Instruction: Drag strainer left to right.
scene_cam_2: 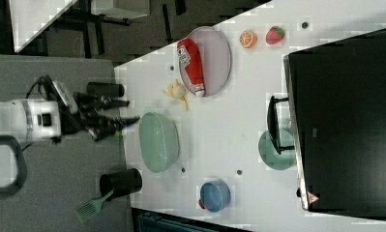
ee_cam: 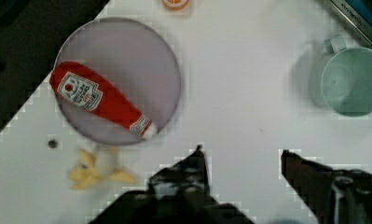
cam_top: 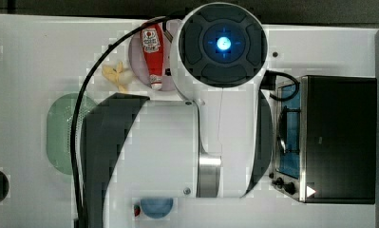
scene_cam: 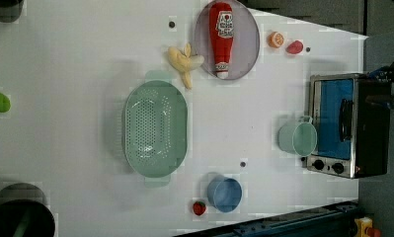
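While the strainer point(scene_cam: 155, 129) sits untouched at nine o'clock of the cup point(scene_cam: 298, 138), gripper point(ee_cam: 242, 156) hangs wide, empty; drag unstarted.

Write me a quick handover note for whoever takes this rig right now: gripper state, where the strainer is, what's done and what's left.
Gripper: open, holding nothing, up above the table and not touching the strainer.
Strainer: flat on the white table, in the left view's left half, below the banana and the plate with the ketchup bottle. The blue bowl sits to its lower right, the mint cup further right by the toaster oven.
Done: no contact made.
Left: come down to the strainer, catch its rim, drag it across.
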